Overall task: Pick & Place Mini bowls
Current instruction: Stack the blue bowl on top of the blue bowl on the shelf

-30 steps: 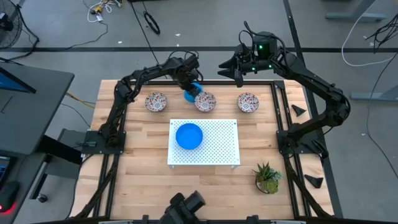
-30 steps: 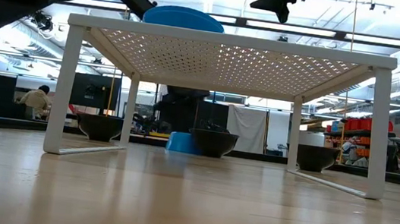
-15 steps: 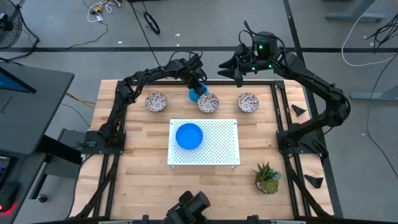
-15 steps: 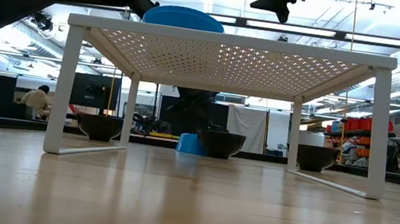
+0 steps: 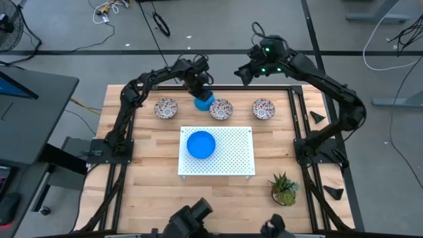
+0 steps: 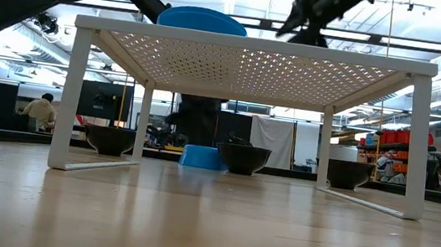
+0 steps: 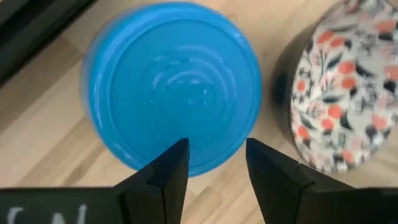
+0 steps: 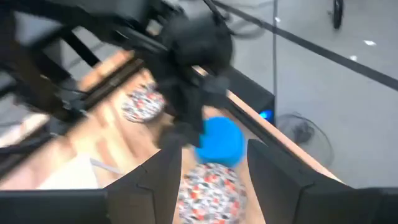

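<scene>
A plain blue mini bowl (image 5: 203, 102) (image 7: 174, 81) sits on the table near the far edge, close beside the middle floral bowl (image 5: 221, 109) (image 7: 336, 93). My left gripper (image 5: 199, 91) (image 7: 214, 149) hangs open just over it, fingers standing at the bowl's rim. Two more floral bowls (image 5: 166, 108) (image 5: 263, 108) rest in the same row. A second blue bowl (image 5: 201, 144) lies on the white perforated board (image 5: 231, 155). A third blue bowl is not visible. My right gripper (image 5: 242, 74) (image 8: 214, 155) is open, raised past the far edge. My left gripper comes at the blue bowl from above, pointing down, with both fingers (image 7: 174, 165) over one stretch of its rim (image 7: 211, 163). Whether they touch the bowl, I cannot tell. The bowl rests on the table (image 6: 201, 157).
The board stands on legs mid-table, with open room under it. A small potted plant (image 5: 284, 188) is near the right front corner. Bare wood lies in front of the board and to its left. Black frame rails run along both table sides.
The blue bowl by the far edge slid right toward the middle floral bowl, then back left, and my left gripper moved with it. My right gripper tipped and shifted slightly while staying raised.
</scene>
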